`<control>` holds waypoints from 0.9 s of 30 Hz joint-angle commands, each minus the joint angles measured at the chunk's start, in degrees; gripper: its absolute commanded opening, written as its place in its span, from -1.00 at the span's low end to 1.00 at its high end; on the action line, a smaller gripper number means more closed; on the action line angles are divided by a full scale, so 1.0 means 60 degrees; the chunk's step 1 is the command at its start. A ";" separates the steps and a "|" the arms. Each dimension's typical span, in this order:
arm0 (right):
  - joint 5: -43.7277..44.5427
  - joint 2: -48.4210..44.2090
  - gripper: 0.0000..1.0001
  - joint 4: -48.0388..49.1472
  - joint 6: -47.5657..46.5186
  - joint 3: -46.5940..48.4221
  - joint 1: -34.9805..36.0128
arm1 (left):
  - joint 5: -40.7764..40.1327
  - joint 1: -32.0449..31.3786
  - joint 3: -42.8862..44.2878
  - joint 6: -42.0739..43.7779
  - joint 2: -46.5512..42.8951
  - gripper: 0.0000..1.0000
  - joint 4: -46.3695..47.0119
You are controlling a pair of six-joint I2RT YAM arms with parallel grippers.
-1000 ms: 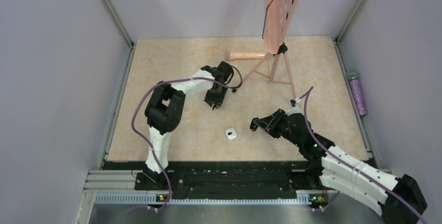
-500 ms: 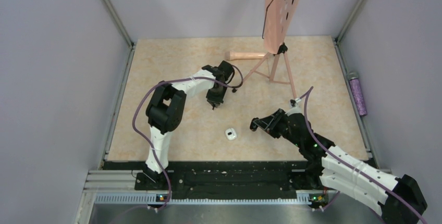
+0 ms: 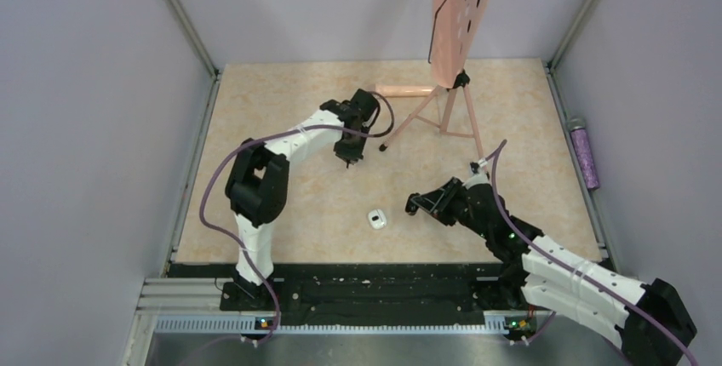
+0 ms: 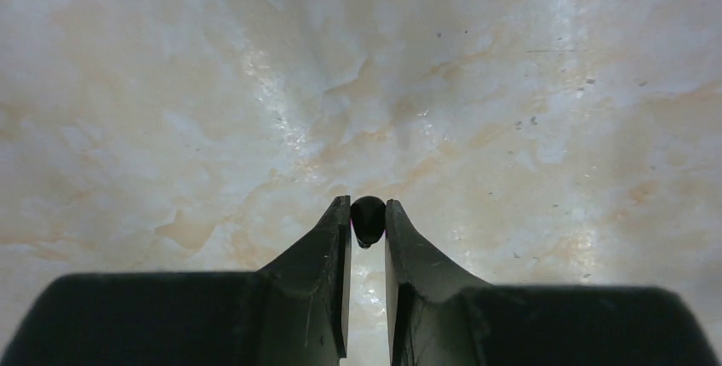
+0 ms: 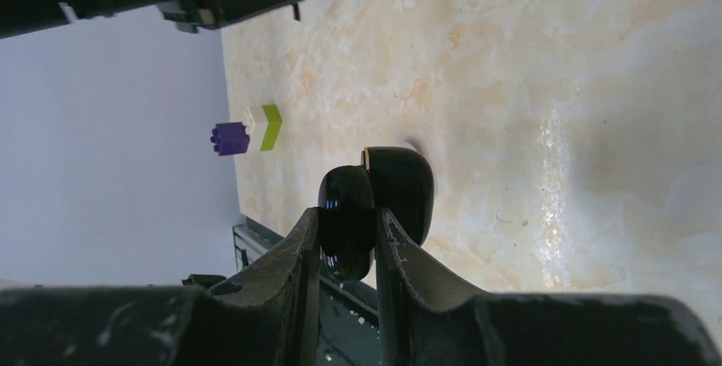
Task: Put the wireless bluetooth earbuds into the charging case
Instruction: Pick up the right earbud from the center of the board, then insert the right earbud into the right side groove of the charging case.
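Observation:
My left gripper (image 4: pixel 368 211) is shut on one tiny black earbud (image 4: pixel 368 223), pinched at the very fingertips a little above the marble tabletop. In the top view this gripper (image 3: pixel 346 158) hangs over the middle of the table. My right gripper (image 5: pixel 347 217) is shut on the glossy black charging case (image 5: pixel 344 200), whose lid (image 5: pixel 402 185) stands open beside the fingers. From above, the right gripper (image 3: pixel 412 205) sits right of centre, pointing left. No other earbud shows.
A pink tripod (image 3: pixel 447 102) carrying a pink board stands at the back, one foot (image 3: pixel 381 146) close to my left gripper. A purple, white and yellow-green block (image 5: pixel 247 136) lies on the table. A small white object (image 3: pixel 377 219) rests between the grippers. A purple cylinder (image 3: pixel 584 155) lies past the right edge.
The left gripper has shut on the earbud and risen, drawing back toward the far side. The right arm holds still with the case.

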 commanded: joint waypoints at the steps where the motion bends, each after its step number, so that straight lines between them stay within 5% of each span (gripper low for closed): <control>1: -0.0406 0.0358 -1.00 0.1086 -0.0004 0.0086 -0.0060 | -0.0358 0.0031 0.0176 -0.0176 -0.1774 -1.00 0.0608; 8: -0.1198 0.1265 -1.00 0.2524 0.0365 0.0093 -0.0072 | -0.0696 0.0020 -0.2013 -0.0177 -0.4408 -1.00 0.3514; 15: -0.1931 0.1954 -1.00 0.4036 0.0674 0.0070 -0.0289 | 0.0616 0.0008 -0.4887 -0.0172 -0.7004 -1.00 0.7303; 20: -0.2012 0.2153 -1.00 0.4820 0.0747 0.0067 -0.0439 | 0.0865 -0.0202 -0.6058 -0.1380 -0.8130 -1.00 0.8731; 27: -0.2509 0.3855 -1.00 0.7015 0.1526 0.0565 -0.0528 | 0.0712 -0.1256 -0.7514 -0.1078 -0.9119 -1.00 1.0643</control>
